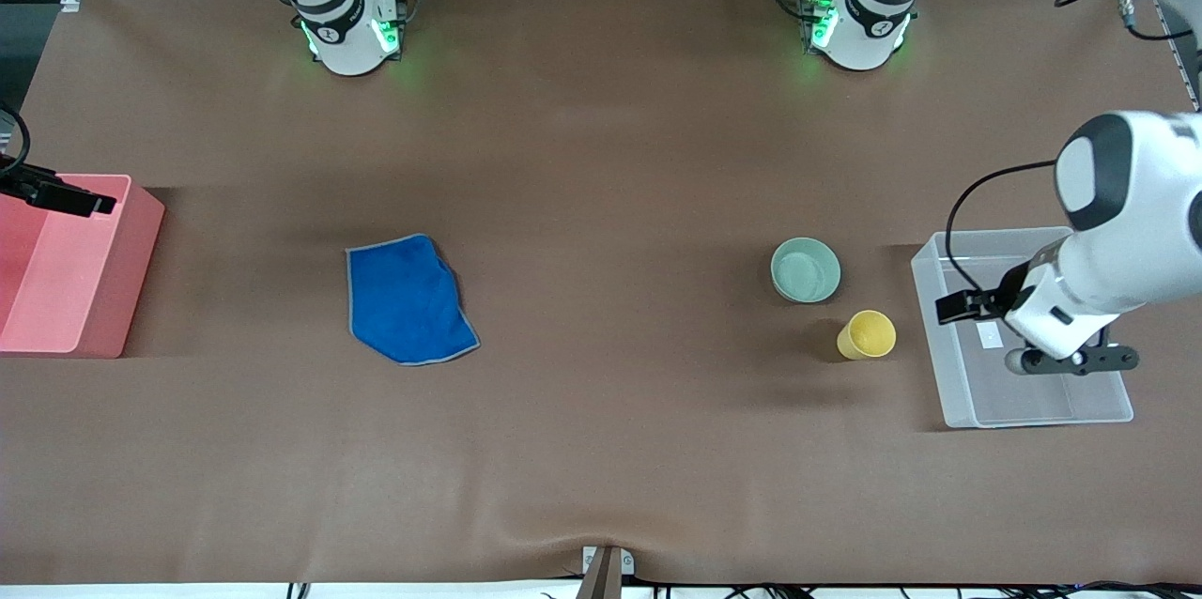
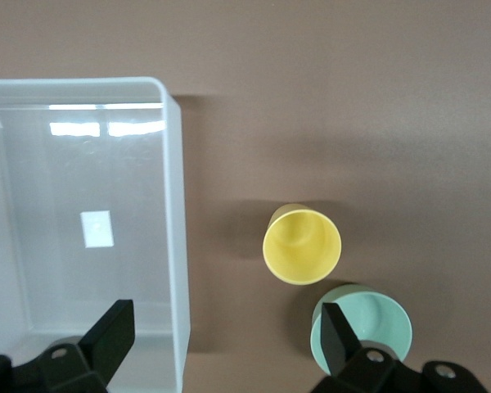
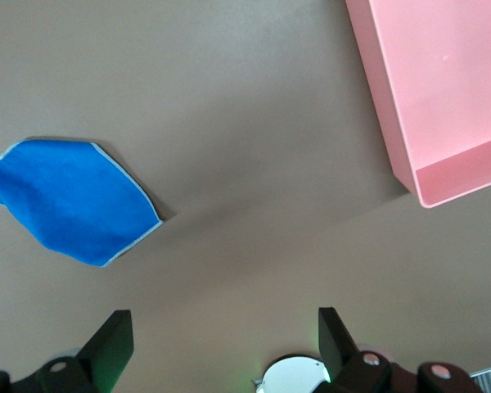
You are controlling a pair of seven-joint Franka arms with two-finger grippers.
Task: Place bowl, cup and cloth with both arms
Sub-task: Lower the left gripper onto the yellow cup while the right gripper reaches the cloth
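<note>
So the brown table point(image 1: 601, 449) has a container at each end and the three items lie loose between them, with open table around each one. At the left arm's end there's a clear plastic bin point(image 1: 948, 374), and all I can see in it is a small white label on the floor of it, plus the left gripper point(image 1: 977, 303) hanging over it with its fingers point(image 2: 110, 332) spread wide and nothing between them. Just beside that bin, toward the middle of the table, sits the cup point(image 1: 867, 334), yellow, standing upright, and its mouth shows in the front view. The bowl point(image 1: 806, 269) is mint green, upright, mouth up, close to the cup but not touching it, a bit farther from the front camera. At the right arm's end there's a pink bin point(image 1: 84, 299) that looks to have nothing in it, though the part past the frame edge is cut off. The right gripper point(image 1: 70, 197) hovers over that pink bin's rim, claw also wide with nothing held. The cloth point(image 1: 407, 300) lies flat, well apart from both bins and nearer the pink one, bright blue with grey edging, and its long axis runs diagonally, one corner pointing toward the front camera.
</note>
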